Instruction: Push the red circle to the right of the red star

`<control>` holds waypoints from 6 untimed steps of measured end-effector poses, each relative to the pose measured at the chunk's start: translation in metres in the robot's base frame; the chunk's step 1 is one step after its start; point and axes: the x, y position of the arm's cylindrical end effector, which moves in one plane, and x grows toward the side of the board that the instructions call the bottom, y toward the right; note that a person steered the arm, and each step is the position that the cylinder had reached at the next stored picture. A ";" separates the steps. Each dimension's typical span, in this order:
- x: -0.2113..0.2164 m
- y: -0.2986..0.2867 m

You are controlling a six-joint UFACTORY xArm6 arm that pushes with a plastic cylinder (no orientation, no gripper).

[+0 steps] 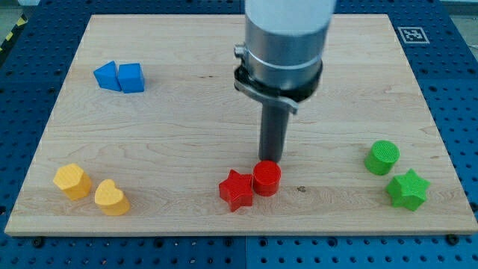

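- At the view's far left, near the bottom edge of the wooden board (187,112), we find two yellow blocks: a yellow block (72,181) of hexagonal outline, and just beside it a yellow heart (111,197).
- Toward the view's top left, we find a blue triangle (107,75) touching a blue cube (131,78).
- Near the bottom centre, we locate the red star (237,189). The red circle (267,178) sits on the star's right side, in contact with it and slightly nearer the view's top.
- Directly behind the red circle, we hold my tip (270,160); the rod carries no gripper and holds nothing. We cannot tell whether the tip touches the circle.
- At the view's right, we find a green circle (382,158), with a green star (408,189) just beside it toward the bottom right.
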 end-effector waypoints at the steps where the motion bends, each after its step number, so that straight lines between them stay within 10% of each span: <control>1: 0.010 0.005; 6: 0.002 0.053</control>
